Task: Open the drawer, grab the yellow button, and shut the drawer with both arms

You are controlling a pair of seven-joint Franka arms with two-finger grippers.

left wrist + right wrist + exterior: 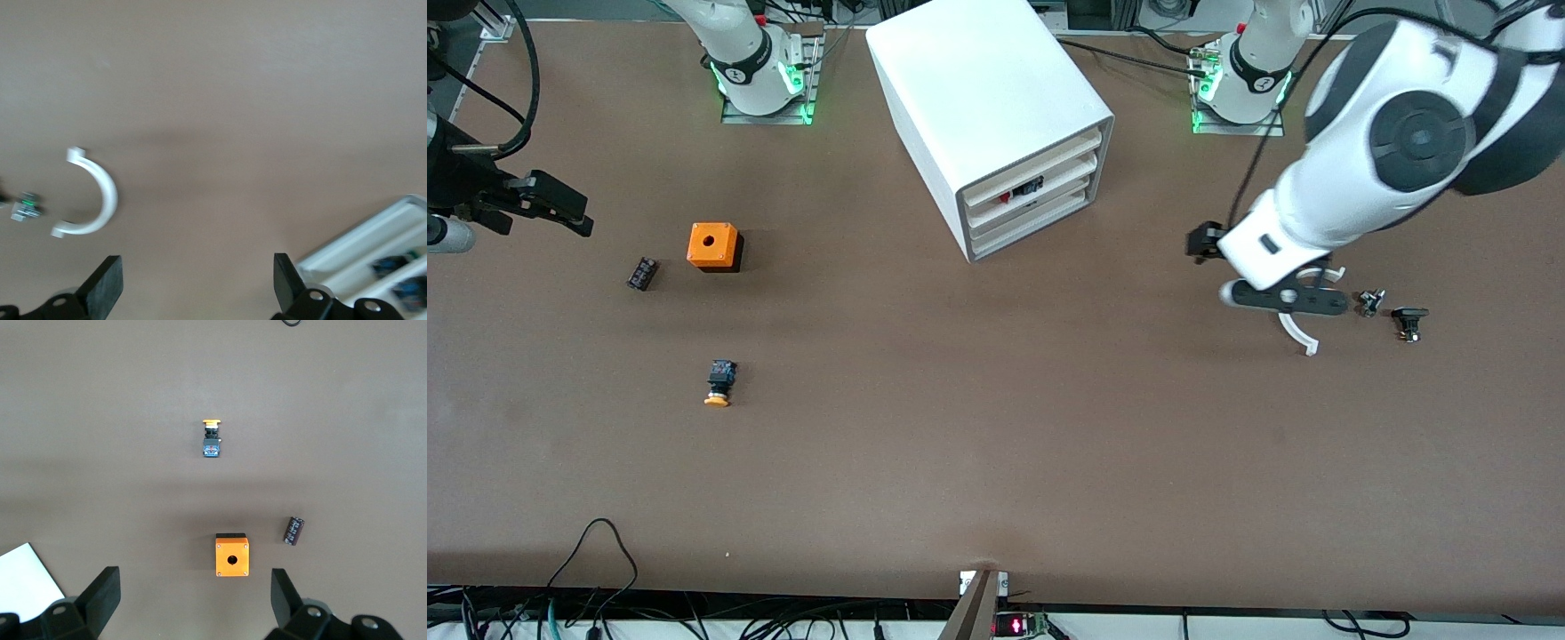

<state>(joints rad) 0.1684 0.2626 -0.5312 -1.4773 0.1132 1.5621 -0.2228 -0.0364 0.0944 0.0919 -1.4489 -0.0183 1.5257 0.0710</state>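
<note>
Although the right hand is half cut off at the edge of the front view, its wrist view shows its fingers spread wide, empty. What lies inside the cabinet is hard to make out; its top drawer looks pushed in. Lying on the desk, the button is nearer the front camera than the orange cube, well apart from both hands. Toward the left arm's end from the cabinet, the left hand hovers open above a white curved clip.
</note>
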